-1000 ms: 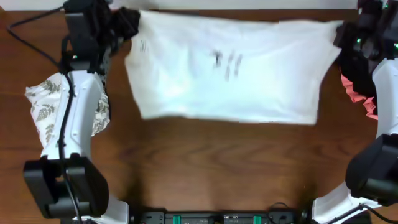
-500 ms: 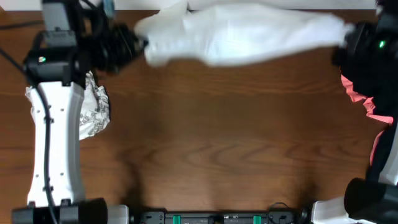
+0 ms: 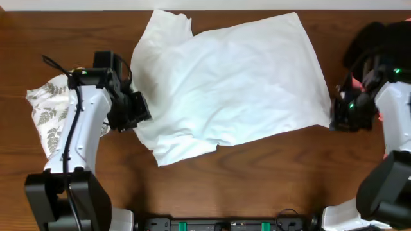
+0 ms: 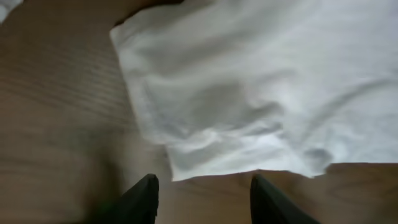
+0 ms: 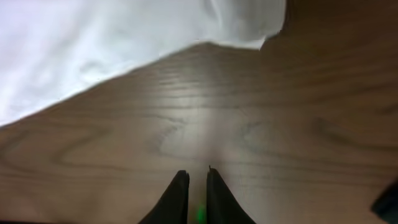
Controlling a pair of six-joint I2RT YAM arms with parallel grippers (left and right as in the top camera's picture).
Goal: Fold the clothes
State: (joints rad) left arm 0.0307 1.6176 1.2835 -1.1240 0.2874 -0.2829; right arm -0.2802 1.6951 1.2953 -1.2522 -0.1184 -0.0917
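Early stage, by the look of it. White T-shirt spread over far middle of table, skewed and rumpled, lower-left corner bunched. No clean fold visible yet; smoothing, all folds and other garments likely left. Leaf-print garment heaped at left edge, unfolded. Left gripper at shirt's left edge, fingers apart, empty. Right gripper just off shirt's right corner, nearly closed, thin slit, nothing held.
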